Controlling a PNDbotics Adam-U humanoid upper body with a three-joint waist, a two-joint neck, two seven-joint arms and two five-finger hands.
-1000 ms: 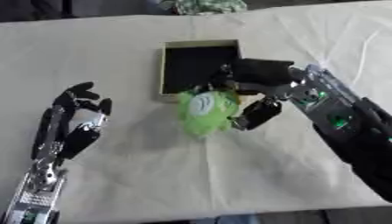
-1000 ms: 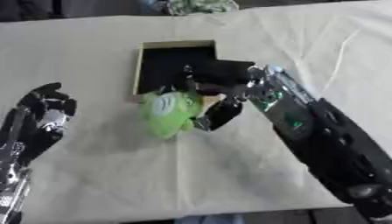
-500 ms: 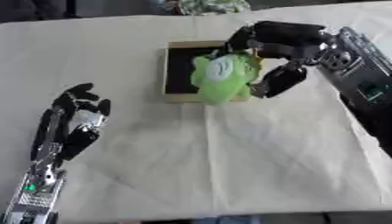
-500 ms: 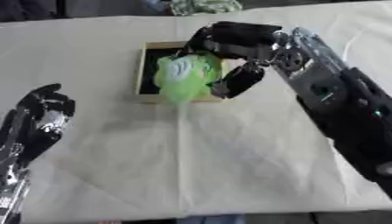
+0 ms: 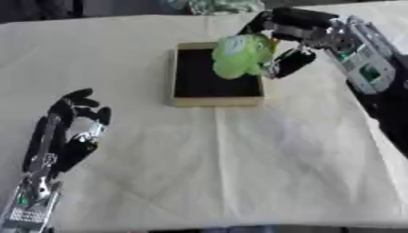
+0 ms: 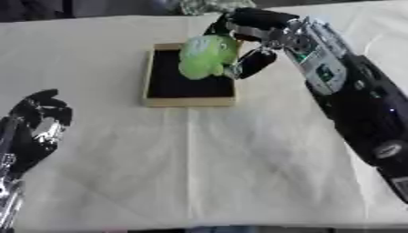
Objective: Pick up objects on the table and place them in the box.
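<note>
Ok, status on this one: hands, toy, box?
Right hand shut on green plush toy, held over the box. Left hand idle, open, lower left. Nothing in the way.

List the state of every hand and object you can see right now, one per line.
Right hand: shut on the green toy, held above the box.
Green toy: lifted, over the box's right part, not yet released.
Box: open, dark inside, nothing visible in it.
Left hand: idle at the lower left, fingers relaxed, holding nothing.
Table: covered with a pale cloth.
</note>
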